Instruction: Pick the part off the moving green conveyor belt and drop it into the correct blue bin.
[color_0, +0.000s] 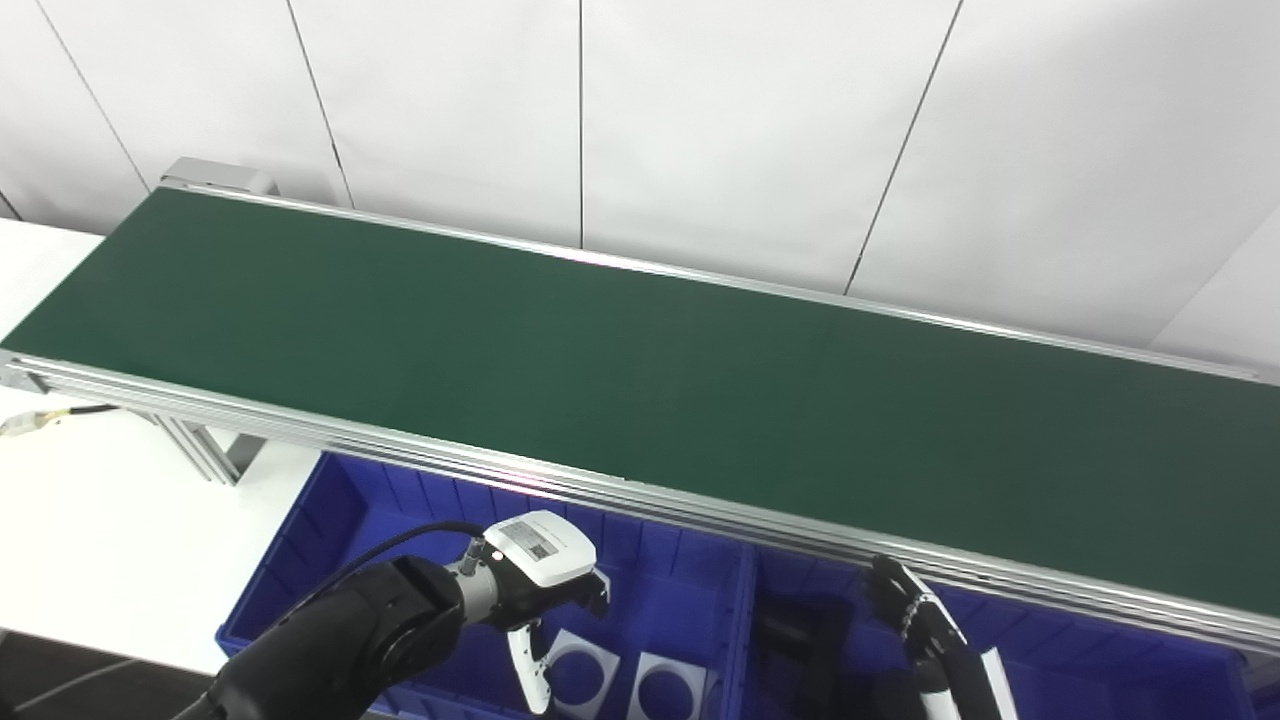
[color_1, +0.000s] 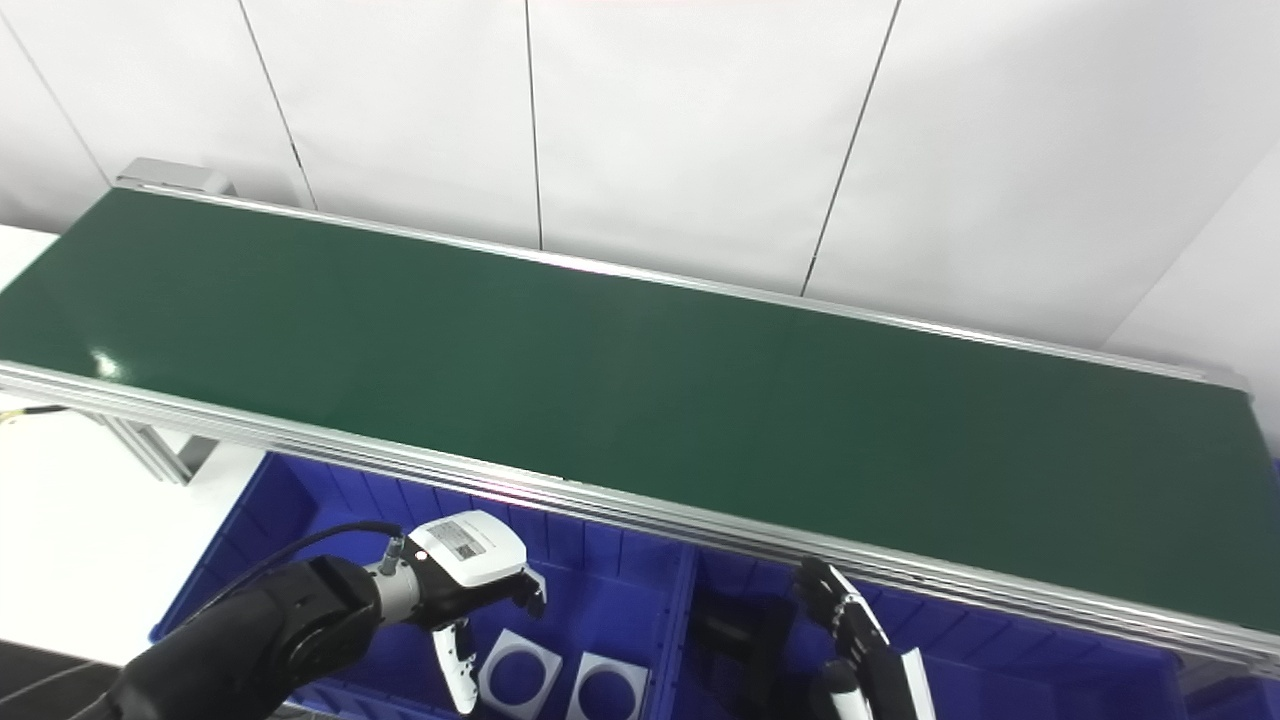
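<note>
The green conveyor belt runs across the view with no part on it. My left hand hangs over the left blue bin, fingers spread and pointing down, holding nothing. Two white square parts with round holes lie in that bin below it. My right hand stands open over the right blue bin, fingers level and apart, empty. A black part lies in the right bin beside it.
The belt's aluminium front rail overhangs the back of both bins. A white table lies to the left with a cable on it. A white panelled wall stands behind the belt.
</note>
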